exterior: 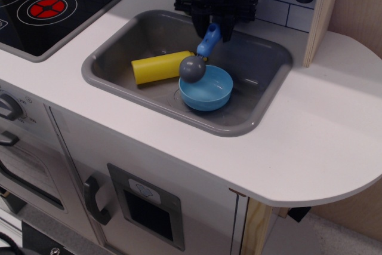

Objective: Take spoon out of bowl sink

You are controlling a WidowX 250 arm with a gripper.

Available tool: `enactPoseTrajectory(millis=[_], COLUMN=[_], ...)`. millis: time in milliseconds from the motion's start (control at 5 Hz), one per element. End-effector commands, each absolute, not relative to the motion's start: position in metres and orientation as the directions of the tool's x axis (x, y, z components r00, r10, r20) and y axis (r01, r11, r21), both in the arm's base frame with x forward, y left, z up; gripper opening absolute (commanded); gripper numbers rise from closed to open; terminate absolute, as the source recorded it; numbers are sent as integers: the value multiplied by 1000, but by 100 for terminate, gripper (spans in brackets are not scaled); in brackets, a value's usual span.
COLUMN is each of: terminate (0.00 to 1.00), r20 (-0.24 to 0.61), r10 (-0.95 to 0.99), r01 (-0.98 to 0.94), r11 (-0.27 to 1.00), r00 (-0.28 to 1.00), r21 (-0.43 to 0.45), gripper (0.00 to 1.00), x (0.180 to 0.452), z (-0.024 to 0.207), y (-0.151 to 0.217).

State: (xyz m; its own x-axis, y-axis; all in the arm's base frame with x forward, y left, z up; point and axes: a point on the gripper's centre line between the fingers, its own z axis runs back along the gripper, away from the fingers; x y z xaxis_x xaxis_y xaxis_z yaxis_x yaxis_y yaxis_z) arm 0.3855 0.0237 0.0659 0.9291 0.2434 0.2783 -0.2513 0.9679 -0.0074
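Fingers (pixel 213 28) of the black arm are clamped on the upper end of the spoon's blue handle, above the back of the sink. White worktop (pixel 310 141) surrounds the grey sink (pixel 256 58), with a black stove top (pixel 36 4) at the left. Inside the sink lie 2 things: a yellow bottle (pixel 160 67) on its side and the light blue bowl (pixel 206 89) just beside it. Held tilted, the spoon (pixel 199 57) hangs with its grey head over the bowl's left rim, clear of the bowl.
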Motion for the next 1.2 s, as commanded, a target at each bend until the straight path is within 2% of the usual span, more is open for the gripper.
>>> enactPoseTrajectory(millis=[0,400,800,1000], terminate=[0,0,0,0], r20=[259,249,221,226], r10=[253,214,211,235], r01=[-261,-209,-200,-222], r11=[965,977,977,972], r00=[932,944,952,945], r21=[-5,-47,-73,-84], gripper=[0,0,0,100], x=[370,354,356,359], z=[73,49,36,29], y=[-1,-23,-37,-44])
